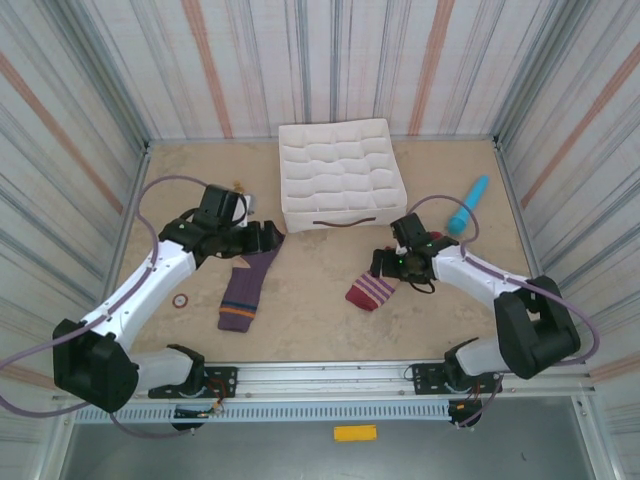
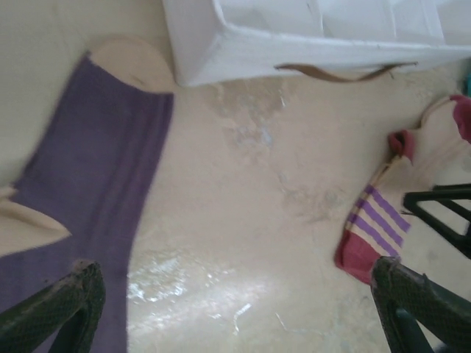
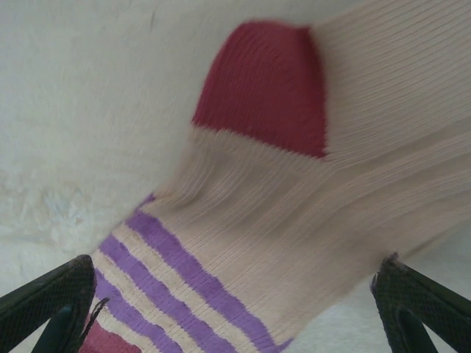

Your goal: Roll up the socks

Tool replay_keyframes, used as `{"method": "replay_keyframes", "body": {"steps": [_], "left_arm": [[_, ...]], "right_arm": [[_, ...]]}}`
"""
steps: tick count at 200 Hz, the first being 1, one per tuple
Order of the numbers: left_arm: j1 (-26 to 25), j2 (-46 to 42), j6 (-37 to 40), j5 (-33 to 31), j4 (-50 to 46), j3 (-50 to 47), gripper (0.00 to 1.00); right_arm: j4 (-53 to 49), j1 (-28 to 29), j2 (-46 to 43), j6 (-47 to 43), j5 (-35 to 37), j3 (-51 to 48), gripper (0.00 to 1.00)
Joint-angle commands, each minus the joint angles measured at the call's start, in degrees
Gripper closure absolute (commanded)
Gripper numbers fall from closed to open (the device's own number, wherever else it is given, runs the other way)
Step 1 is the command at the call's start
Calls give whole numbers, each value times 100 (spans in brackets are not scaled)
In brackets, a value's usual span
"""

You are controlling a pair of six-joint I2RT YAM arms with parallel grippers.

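Observation:
The purple sock (image 1: 243,291) lies flat left of centre, its tan tip toward the box and its orange-striped end toward me. My left gripper (image 1: 266,238) hovers open over the sock's far end. In the left wrist view the purple sock (image 2: 96,169) runs under the left finger (image 2: 59,309), and bare table lies between the jaws of the left gripper (image 2: 239,316). The beige sock (image 1: 371,291), with dark red patches and purple stripes, lies flat right of centre. My right gripper (image 1: 384,264) stands open just above the beige sock (image 3: 294,198), which spans the gap of the right gripper (image 3: 235,309).
A white compartment box (image 1: 340,175) with a brown handle stands at the back centre. A turquoise stick-shaped object (image 1: 468,205) lies at the back right. A small ring (image 1: 181,300) rests by the left arm. Striped walls enclose the table on three sides.

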Motion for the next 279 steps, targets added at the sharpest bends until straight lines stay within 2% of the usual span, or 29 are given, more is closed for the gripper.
{"method": "replay_keyframes", "body": {"steps": [1, 24, 64, 81, 97, 115, 133, 180, 207, 241, 279], "left_arm": [[-21, 1, -386, 599, 47, -317, 7], [-65, -21, -654, 858, 321, -596, 9], [-404, -82, -1128, 882, 684, -920, 12], [-550, -29, -1354, 962, 959, -1105, 18], [-669, 45, -1703, 1007, 1388, -1380, 22], [-729, 234, -2269, 1259, 2120, -1732, 30], [-836, 478, -2727, 1380, 2602, -1853, 33], [-1312, 1125, -3239, 1223, 3062, -1627, 35], [-1402, 1536, -3627, 1240, 3577, -1727, 36], [-1473, 1989, -3908, 1328, 4006, -1748, 39], [-1501, 1980, -3980, 1221, 3944, -1718, 38]], "right_arm": [[250, 243, 314, -240, -102, 0, 2], [480, 391, 785, -348, -374, 48, 4], [580, 909, 1219, -433, -402, 234, 3], [801, 1034, 1329, -435, -596, 271, 3], [709, 1161, 1350, -454, -300, 400, 3], [645, 1212, 1051, -446, -18, 374, 2], [604, 1278, 498, -484, 246, 213, 2], [646, 1659, -945, -635, 1213, -430, 4], [884, 2095, -1503, -731, 1641, -822, 11], [1135, 2780, -1689, -1039, 2067, -1086, 20], [1526, 3405, -1188, -1469, 2338, -1103, 23]]}}
